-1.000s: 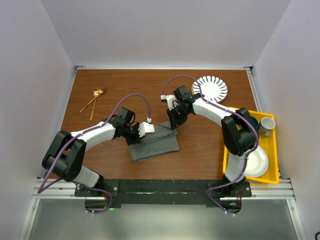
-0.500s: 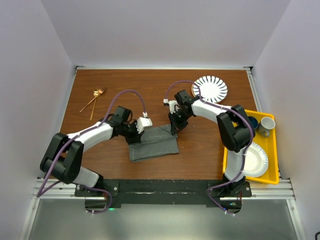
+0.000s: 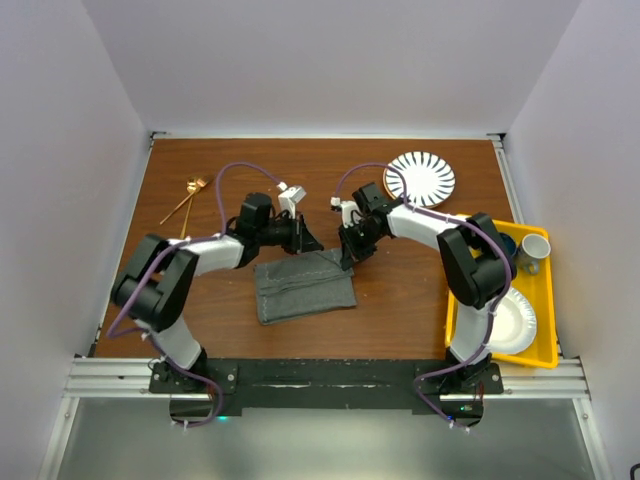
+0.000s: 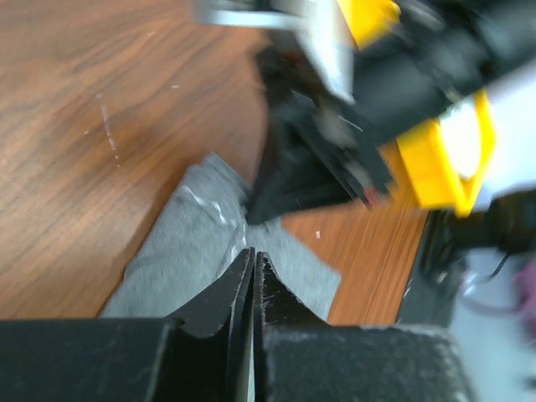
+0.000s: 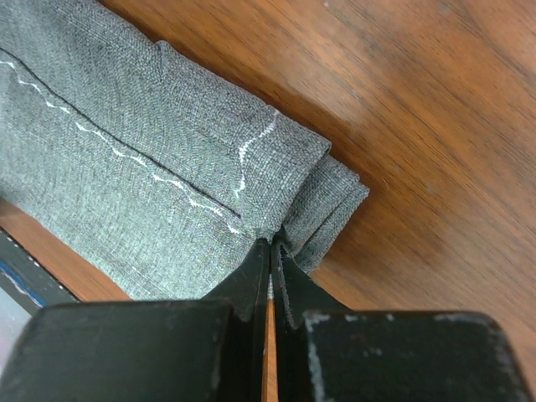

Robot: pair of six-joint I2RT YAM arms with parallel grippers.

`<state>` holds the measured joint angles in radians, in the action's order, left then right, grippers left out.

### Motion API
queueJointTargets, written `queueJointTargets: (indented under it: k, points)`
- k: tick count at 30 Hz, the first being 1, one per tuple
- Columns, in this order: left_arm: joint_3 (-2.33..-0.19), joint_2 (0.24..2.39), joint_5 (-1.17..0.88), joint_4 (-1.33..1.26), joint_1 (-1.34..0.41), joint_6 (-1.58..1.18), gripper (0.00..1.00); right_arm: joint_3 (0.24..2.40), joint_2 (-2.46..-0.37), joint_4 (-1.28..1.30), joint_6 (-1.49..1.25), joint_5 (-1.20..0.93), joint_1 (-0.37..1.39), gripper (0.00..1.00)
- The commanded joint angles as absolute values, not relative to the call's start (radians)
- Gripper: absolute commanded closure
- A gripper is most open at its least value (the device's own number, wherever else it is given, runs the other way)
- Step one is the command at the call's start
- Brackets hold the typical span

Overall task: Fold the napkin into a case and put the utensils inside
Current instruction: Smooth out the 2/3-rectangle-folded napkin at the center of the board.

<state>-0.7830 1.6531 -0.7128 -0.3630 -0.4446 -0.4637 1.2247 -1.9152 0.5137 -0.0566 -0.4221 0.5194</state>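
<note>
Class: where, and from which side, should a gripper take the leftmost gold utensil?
Pinch the utensil low on its handle from straight above, jaws across it: it lies flat on the table, and the other utensil splays away there.

1. No text, label, brand, number or sign can be read in any of the views.
2. The left wrist view is too blurred to make out any marking.
</note>
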Motion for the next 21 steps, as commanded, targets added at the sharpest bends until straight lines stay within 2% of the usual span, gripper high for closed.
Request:
queueJointTargets:
  k: [1, 7, 18, 21]
  points:
    - [-0.845, 1.747, -0.706, -0.568, -0.451, -0.777, 0.98, 1.154, -1.985, 0.437, -0.064, -0.334, 0.535, 1.00]
    - [-0.854, 1.828, -0.660, -0.647, -0.480, -0.864, 1.00, 1.132, -1.959, 0.399, -0.077, -0.350, 0.537, 1.00]
    - [-0.835, 1.943, -0.586, -0.511, -0.483, -0.790, 1.00, 1.175, -1.930, 0.436, -0.055, -0.399, 0.537, 1.00]
    - [-0.825, 1.974, -0.583, -0.482, -0.483, -0.747, 1.00, 1.215, -1.913, 0.492, -0.052, -0.431, 0.535, 0.90]
